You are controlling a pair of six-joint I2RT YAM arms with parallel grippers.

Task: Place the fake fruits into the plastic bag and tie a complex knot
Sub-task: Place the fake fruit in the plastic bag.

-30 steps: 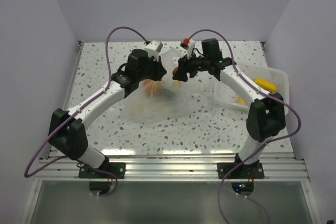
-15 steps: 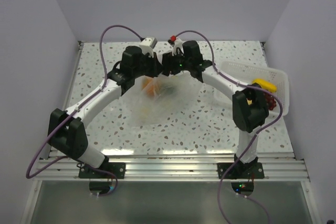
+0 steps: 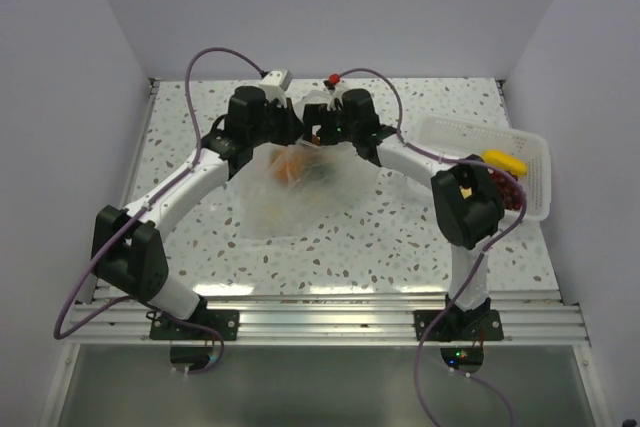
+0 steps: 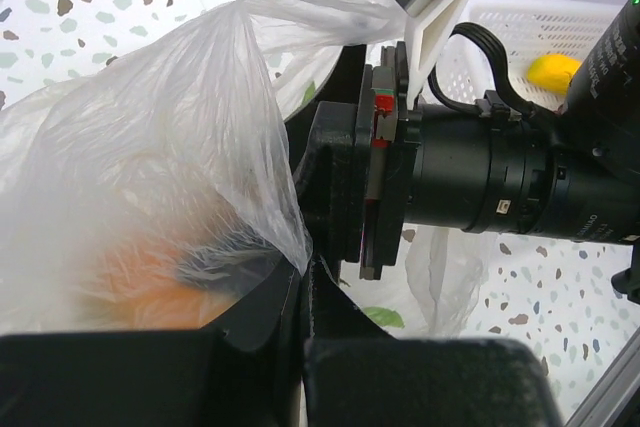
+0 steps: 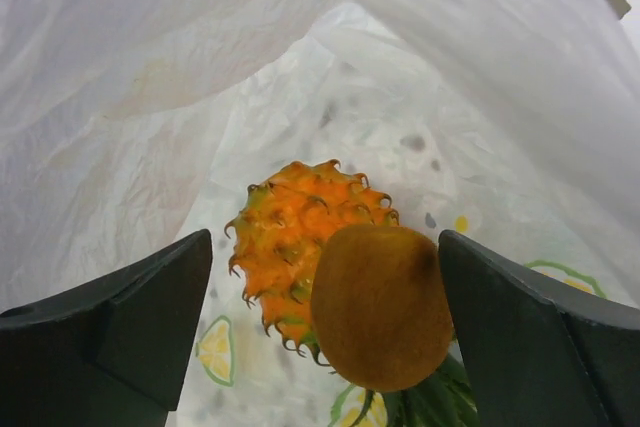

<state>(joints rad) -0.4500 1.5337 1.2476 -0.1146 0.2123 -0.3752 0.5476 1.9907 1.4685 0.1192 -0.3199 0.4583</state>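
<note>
The plastic bag (image 3: 300,202) lies crinkled in mid-table, its mouth raised toward the back. My left gripper (image 4: 306,269) is shut on the bag's (image 4: 150,137) rim and holds that edge up. My right gripper (image 5: 325,242) is inside the bag's mouth and open. A brown oval fruit (image 5: 385,307) sits between its fingers, close to the right finger and well clear of the left one. Behind it an orange spiky fruit (image 5: 290,222) rests on the bag's floor. In the top view both grippers meet at the bag's mouth (image 3: 312,137), and orange fruit (image 3: 290,167) shows through the plastic.
A white slotted tray (image 3: 535,142) stands at the right edge, holding a yellow fruit (image 3: 505,161) and a dark red one (image 3: 508,187). The right arm's wrist (image 4: 480,182) crosses close in front of the left wrist camera. Walls close in the table at the back and both sides.
The right arm has moved a little left at the bag's mouth, beside the left gripper. The left arm has shifted slightly back, still holding the bag.
</note>
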